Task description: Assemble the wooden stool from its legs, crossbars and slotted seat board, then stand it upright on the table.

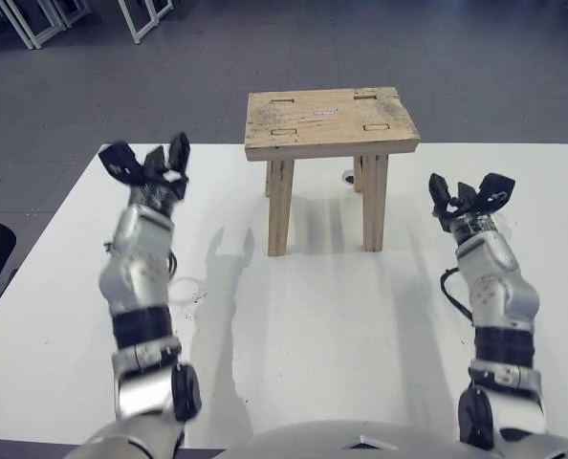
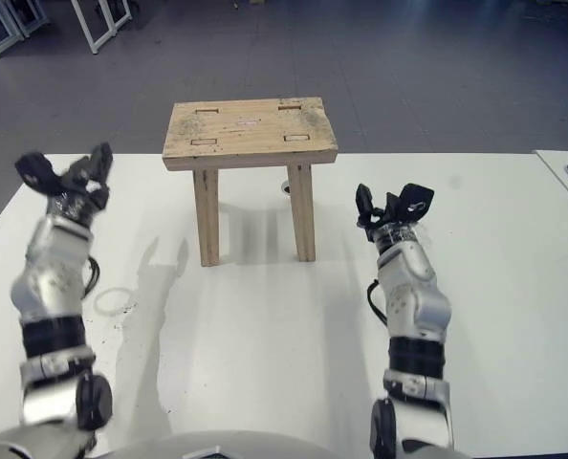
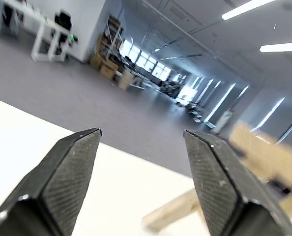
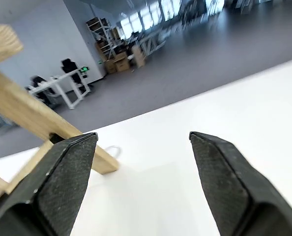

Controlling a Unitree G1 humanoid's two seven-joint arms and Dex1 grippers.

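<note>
Left pincer (image 1: 150,158) hovers left of the wooden stool (image 1: 330,120), fingers spread wide, holding nothing; right pincer (image 1: 468,191) hovers right of the stool, equally wide and empty. On the white table (image 1: 313,325), near its far edge, the pale stool stands upright, fully assembled, with four rectangular slots in its seat board.

Left gripper (image 3: 142,132) fingers (image 3: 67,182) apart; stool (image 3: 264,153) beyond.

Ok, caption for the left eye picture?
Wooden stool stands upright on the white table, left gripper and right gripper open beside it.
</note>
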